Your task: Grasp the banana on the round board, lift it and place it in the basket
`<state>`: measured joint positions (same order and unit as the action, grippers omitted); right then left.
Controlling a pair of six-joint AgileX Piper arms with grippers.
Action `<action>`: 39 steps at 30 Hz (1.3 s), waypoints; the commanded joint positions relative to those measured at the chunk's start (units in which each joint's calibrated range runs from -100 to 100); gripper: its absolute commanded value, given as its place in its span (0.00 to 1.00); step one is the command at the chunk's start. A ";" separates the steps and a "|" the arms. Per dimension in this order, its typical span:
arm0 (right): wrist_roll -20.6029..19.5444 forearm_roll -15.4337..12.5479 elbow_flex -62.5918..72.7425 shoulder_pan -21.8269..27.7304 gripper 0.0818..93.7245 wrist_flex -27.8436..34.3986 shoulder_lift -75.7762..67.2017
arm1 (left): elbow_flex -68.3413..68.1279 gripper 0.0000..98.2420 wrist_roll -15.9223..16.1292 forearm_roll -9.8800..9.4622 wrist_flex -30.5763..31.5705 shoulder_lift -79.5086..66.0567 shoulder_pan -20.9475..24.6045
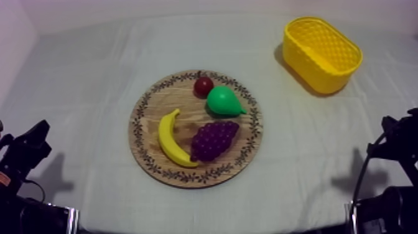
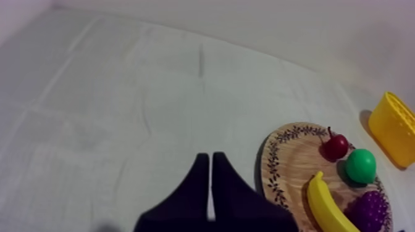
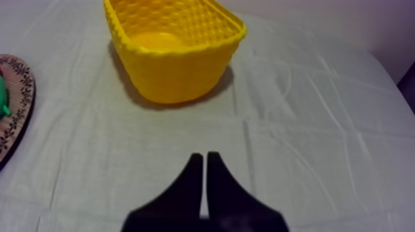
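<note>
Nearest, the left tool (image 2: 210,158) and right tool (image 3: 204,157) sit clenched on nothing. The curved yellow toy banana (image 1: 168,140) lies on the round patterned wooden board (image 1: 184,98), touching the purple grape bunch (image 1: 215,139); grasping might snag those grapes.

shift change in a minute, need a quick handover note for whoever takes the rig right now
Left gripper: shut on nothing, at rest low at the table's left side, short of the wooden board.
Right gripper: shut on nothing, at rest at the right side, facing the yellow basket.
Banana: lies on the board beside the grapes; pear and small red fruit behind them.
Done: nothing yet.
Left: grasp the banana, carry it to the basket, release.
</note>
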<state>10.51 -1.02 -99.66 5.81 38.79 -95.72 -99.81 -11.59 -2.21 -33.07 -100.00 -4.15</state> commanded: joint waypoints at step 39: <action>-2.32 0.33 0.03 0.73 0.01 -0.16 -0.01 | 0.03 0.00 0.01 0.04 0.01 0.00 -0.01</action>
<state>8.70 -0.90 -99.66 6.49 38.79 -95.72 -99.81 -11.59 -2.21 -33.05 -100.00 -4.15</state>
